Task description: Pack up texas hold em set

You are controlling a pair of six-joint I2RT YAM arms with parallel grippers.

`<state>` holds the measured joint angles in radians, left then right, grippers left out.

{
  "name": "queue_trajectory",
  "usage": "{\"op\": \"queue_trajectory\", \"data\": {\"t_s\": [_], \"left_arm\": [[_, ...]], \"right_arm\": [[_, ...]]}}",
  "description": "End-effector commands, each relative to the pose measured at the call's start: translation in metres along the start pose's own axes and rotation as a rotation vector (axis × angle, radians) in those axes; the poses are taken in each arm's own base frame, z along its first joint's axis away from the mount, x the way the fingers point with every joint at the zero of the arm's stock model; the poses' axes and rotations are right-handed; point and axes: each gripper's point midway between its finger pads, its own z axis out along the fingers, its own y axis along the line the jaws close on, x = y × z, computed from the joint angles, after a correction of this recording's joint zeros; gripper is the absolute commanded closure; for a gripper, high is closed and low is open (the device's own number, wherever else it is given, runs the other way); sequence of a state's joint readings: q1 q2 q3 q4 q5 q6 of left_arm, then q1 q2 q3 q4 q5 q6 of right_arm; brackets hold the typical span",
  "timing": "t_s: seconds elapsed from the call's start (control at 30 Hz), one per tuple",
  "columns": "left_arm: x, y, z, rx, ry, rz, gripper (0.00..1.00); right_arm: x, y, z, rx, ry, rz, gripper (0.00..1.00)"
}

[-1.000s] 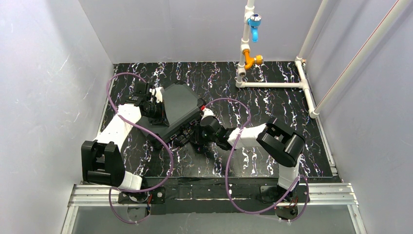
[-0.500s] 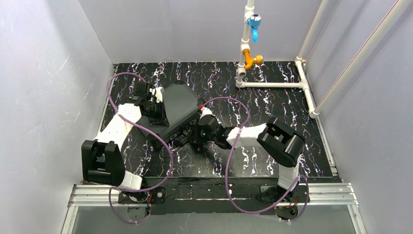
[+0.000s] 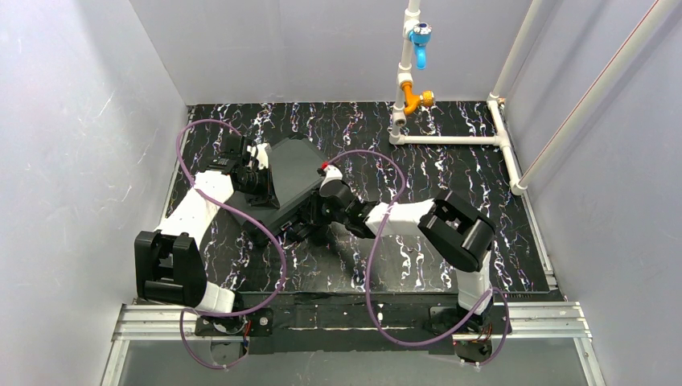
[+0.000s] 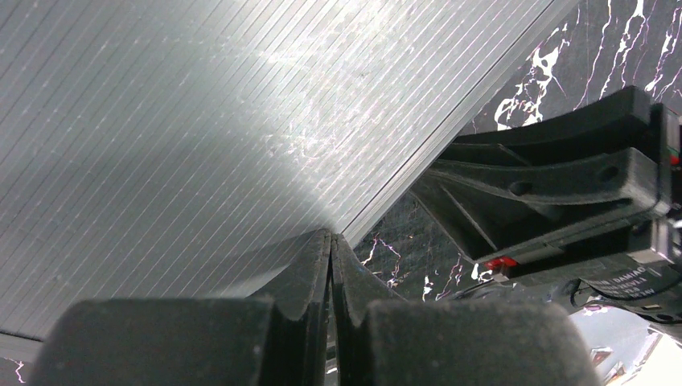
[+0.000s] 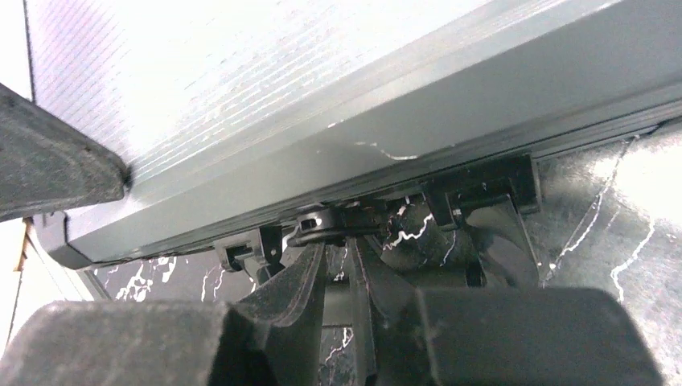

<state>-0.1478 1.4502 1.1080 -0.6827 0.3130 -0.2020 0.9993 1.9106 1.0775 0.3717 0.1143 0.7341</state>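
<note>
The black case (image 3: 293, 170) lies on the surface (image 3: 450, 177) between my two arms. I judge it stiff and rather heavy, with a slippery ribbed skin, so I would hold it at the front clasp (image 5: 334, 227). My left claw (image 4: 330, 238) is pressed together against the lid. My right claw (image 5: 338, 245) stands slightly parted at that clasp; I cannot tell if it pinches. Only the right wrist view shows the clasp.

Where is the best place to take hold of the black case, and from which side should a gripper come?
Probably the small clasp on the front edge of the case, approached low from that side, where the right gripper is. The ribbed lid is broad and flat, too wide for the fingers; the clasp is the narrow part that sticks out.
</note>
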Motion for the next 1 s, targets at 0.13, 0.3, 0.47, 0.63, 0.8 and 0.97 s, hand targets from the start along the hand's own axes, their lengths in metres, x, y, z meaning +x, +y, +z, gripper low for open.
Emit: {"op": "queue_trajectory", "data": {"t_s": [0.13, 0.3, 0.47, 0.63, 0.8, 0.97], "left_arm": [[0.065, 0.035, 0.015, -0.142, 0.258, -0.028, 1.00], [0.065, 0.035, 0.015, -0.142, 0.259, -0.028, 1.00], [0.064, 0.035, 0.015, -0.141, 0.257, -0.028, 1.00], [0.065, 0.035, 0.015, -0.142, 0.257, -0.028, 1.00], [0.065, 0.035, 0.015, -0.143, 0.257, -0.027, 1.00], [0.065, 0.035, 0.015, -0.142, 0.258, -0.028, 1.00]], "right_arm": [[-0.028, 0.018, 0.017, -0.032, -0.079, 0.003, 0.75], [-0.037, 0.027, 0.013, -0.052, -0.094, 0.006, 0.75], [-0.045, 0.037, 0.010, -0.071, -0.102, 0.022, 0.74], [-0.053, 0.042, 0.007, -0.073, -0.115, 0.026, 0.71], [-0.065, 0.049, 0.001, -0.080, -0.139, 0.025, 0.69], [-0.077, 0.057, -0.003, -0.081, -0.159, 0.009, 0.68]]}}
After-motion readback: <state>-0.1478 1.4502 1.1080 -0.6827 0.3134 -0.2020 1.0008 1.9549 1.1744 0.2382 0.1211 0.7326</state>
